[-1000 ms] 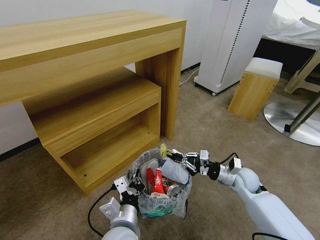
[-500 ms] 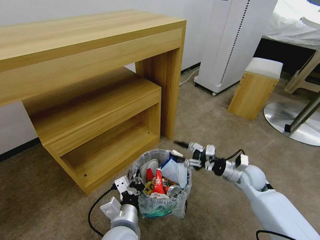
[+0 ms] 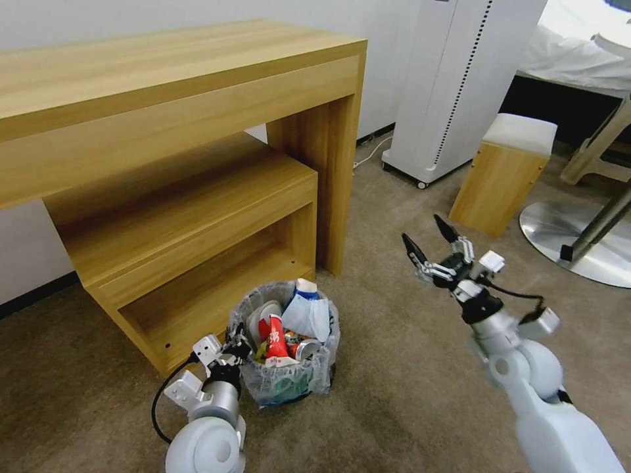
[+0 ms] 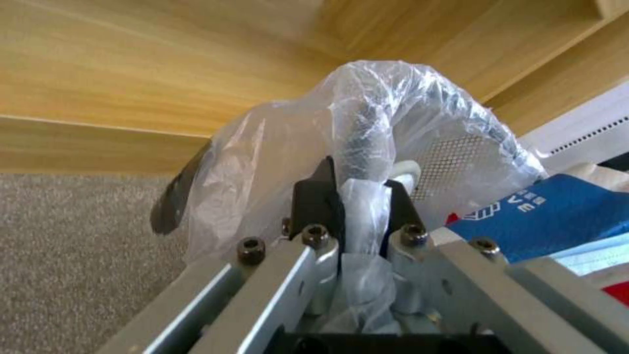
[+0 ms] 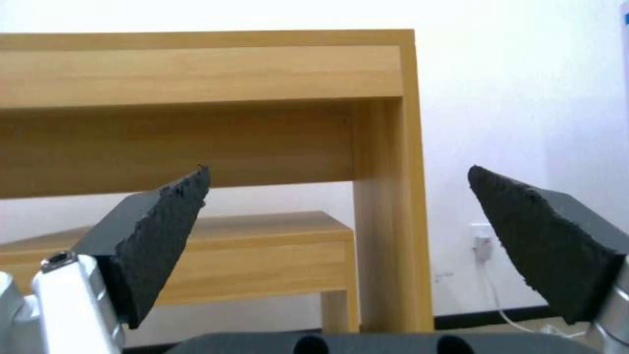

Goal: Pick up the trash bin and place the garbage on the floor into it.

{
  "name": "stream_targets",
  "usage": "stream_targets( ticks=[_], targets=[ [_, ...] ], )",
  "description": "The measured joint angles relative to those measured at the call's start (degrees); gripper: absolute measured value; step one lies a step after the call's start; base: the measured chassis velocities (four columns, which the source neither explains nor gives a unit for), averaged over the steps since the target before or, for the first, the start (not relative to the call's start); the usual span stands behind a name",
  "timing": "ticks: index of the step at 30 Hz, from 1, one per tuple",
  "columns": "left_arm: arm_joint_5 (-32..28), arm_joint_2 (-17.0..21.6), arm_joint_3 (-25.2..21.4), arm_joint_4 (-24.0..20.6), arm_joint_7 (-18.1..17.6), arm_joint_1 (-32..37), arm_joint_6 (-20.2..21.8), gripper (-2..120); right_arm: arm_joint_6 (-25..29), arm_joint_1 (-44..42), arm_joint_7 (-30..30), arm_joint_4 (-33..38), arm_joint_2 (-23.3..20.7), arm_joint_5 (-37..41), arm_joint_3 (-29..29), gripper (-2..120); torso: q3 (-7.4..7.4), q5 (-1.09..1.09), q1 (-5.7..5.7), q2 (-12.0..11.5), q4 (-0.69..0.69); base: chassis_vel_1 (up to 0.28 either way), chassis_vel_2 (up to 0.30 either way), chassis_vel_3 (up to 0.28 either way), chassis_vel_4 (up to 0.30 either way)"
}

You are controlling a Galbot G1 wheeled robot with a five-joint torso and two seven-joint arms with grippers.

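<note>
Held above beige carpet (image 3: 407,368) beside a wooden desk (image 3: 164,85), the trash bin (image 3: 284,381) is rim-pinched by the left hand (image 3: 231,347); right hand (image 3: 430,246) spread, empty.

This looks like a hotel-style bedroom. A light wooden desk (image 3: 177,85) stands against a plain white wall (image 5: 524,113), with a lower open wooden shelf unit (image 3: 197,243) tucked beneath it. Beige-tan short-pile carpet (image 3: 407,394) covers the floor around the desk. To the desk's right stands a tall white appliance (image 3: 460,85) on small feet, with a power cord running to the wall. Beyond it sit a small wooden stool with a white cushion (image 3: 506,171), the round metal base of a table (image 3: 572,243), and white bedding (image 3: 578,46).
</note>
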Motion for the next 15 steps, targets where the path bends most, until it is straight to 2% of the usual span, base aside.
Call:
stream_targets(
  ticks=[8, 15],
  targets=[
    [-1.34, 0.04, -0.84, 4.89, 3.0, -0.92, -2.43, 3, 0.22, -1.48, -1.31, 1.34, 0.81, -1.37, 0.41, 100, 0.0, 0.02, 0.0, 0.0, 0.01, 0.0, 0.0, 0.0, 0.0],
    [-1.12, 0.06, -1.13, 6.96, 3.8, -1.05, -3.16, 3, 0.03, -1.12, -2.07, 1.37, 1.4, -2.44, -0.28, 100, -0.01, 0.03, 0.0, 0.0, 0.02, 0.0, 0.0, 0.0, 0.0]
  ],
)
